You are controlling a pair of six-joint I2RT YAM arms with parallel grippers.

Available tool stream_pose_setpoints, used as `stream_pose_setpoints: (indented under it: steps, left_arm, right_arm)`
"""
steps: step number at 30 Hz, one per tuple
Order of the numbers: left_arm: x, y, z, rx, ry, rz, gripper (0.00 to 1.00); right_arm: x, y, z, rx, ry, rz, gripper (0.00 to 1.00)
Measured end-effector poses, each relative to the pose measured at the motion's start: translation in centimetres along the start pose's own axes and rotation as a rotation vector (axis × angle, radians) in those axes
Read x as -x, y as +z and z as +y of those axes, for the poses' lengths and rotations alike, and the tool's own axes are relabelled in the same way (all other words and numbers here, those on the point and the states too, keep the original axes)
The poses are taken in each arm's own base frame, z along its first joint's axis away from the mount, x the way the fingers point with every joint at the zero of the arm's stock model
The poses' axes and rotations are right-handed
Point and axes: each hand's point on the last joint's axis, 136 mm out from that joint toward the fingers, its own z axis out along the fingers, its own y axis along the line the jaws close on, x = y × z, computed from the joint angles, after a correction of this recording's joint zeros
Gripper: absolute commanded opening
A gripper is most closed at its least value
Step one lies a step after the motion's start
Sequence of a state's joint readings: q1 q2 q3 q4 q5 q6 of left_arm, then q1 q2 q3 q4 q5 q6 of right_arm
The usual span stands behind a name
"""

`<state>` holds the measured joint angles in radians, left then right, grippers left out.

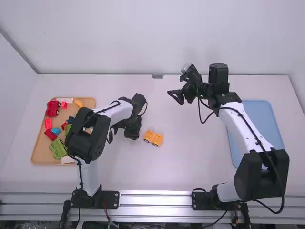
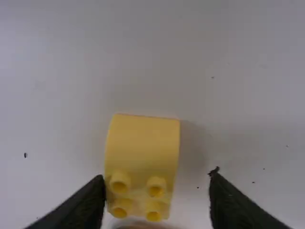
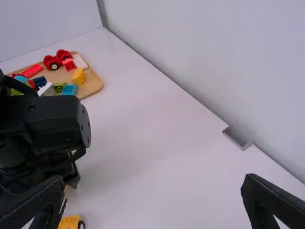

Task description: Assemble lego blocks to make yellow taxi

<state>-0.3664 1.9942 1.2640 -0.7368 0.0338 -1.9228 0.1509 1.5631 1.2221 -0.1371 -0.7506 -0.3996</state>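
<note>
Over on the left, the wooden tray (image 1: 38, 156) holds red, green, blue, white and yellow blocks (image 1: 57, 149). The left hand (image 1: 132, 136) points down low over the counter (image 1: 190, 164), fingers parted, a curved yellow block (image 2: 143, 143) at its fingertips. Just beside sits the yellow car (image 1: 153, 138). Farther right, the right hand (image 1: 175, 85) hangs high, spread wide, left of the blue tray (image 1: 258, 119).
</note>
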Motion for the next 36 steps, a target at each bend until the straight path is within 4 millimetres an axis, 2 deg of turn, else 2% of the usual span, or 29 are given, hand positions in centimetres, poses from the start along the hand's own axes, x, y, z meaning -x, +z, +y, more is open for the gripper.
stream_pose_setpoints:
  steps: [1,3,8,11,16,17,19,20,21,22,23,25,27,28,31,33,35,36]
  left_arm:
    - [0.0,0.0,0.0,0.000,-0.001,0.000,0.85]
    - [0.0,0.0,0.1,0.004,-0.004,-0.001,0.89]
    - [0.0,-0.2,0.4,0.019,0.057,0.002,0.88]
    - [-0.1,-1.1,0.8,0.054,0.092,0.003,0.91]
    - [0.4,-4.6,1.6,0.136,0.116,-0.034,0.97]
    - [0.9,-6.5,1.9,0.171,0.116,-0.058,0.97]
    - [1.5,-8.2,2.2,0.199,0.111,-0.078,0.99]
    - [2.1,-10.2,2.2,0.210,0.104,-0.099,0.98]
    - [2.5,-11.2,2.0,0.209,0.100,-0.108,0.97]
    - [2.9,-12.4,1.8,0.204,0.099,-0.120,0.96]
    - [3.6,-14.1,1.1,0.177,0.109,-0.136,0.99]
    - [4.2,-15.5,0.1,0.136,0.134,-0.151,0.99]
    - [5.4,-17.5,-1.8,0.056,0.225,-0.195,0.99]
    - [5.5,-17.7,-2.1,0.048,0.235,-0.200,0.99]
    - [7.0,-18.9,-4.4,-0.030,0.376,-0.290,0.99]
    - [7.7,-19.2,-5.0,-0.037,0.441,-0.346,0.99]
    - [9.8,-20.1,-6.1,-0.026,0.596,-0.501,0.99]
    - [10.0,-20.2,-6.3,-0.023,0.612,-0.517,0.99]
  right_arm:
    - [0.0,0.0,0.0,0.000,0.001,0.000,0.99]
    - [0.0,0.0,0.0,0.001,0.001,-0.001,0.99]
    - [0.0,0.1,0.2,0.005,-0.002,0.000,0.99]
    - [0.1,0.3,0.6,0.015,-0.005,0.000,0.99]
    - [0.2,0.7,1.1,0.029,-0.021,0.001,0.99]
    - [0.2,0.6,1.1,0.028,-0.025,0.001,0.99]
    - [0.2,0.6,1.0,0.026,-0.026,0.000,0.99]
    - [0.2,0.6,1.0,0.024,-0.026,0.000,0.99]
    - [0.2,0.5,0.9,0.023,-0.027,0.000,0.98]
    - [0.2,0.5,0.8,0.021,-0.027,0.000,0.99]
    - [0.1,0.4,0.7,0.018,-0.024,0.000,0.99]
    - [0.1,0.3,0.6,0.015,-0.023,0.000,0.99]
    - [0.1,0.3,0.6,0.014,-0.024,0.000,0.99]
    - [0.1,0.3,0.5,0.014,-0.022,0.000,0.99]
    - [0.1,0.3,0.6,0.015,-0.024,0.000,0.99]
    - [0.1,0.3,0.6,0.014,-0.025,0.000,0.99]
    - [0.1,0.4,0.7,0.017,-0.023,0.000,0.99]
    - [0.1,0.4,0.7,0.017,-0.024,0.000,0.99]
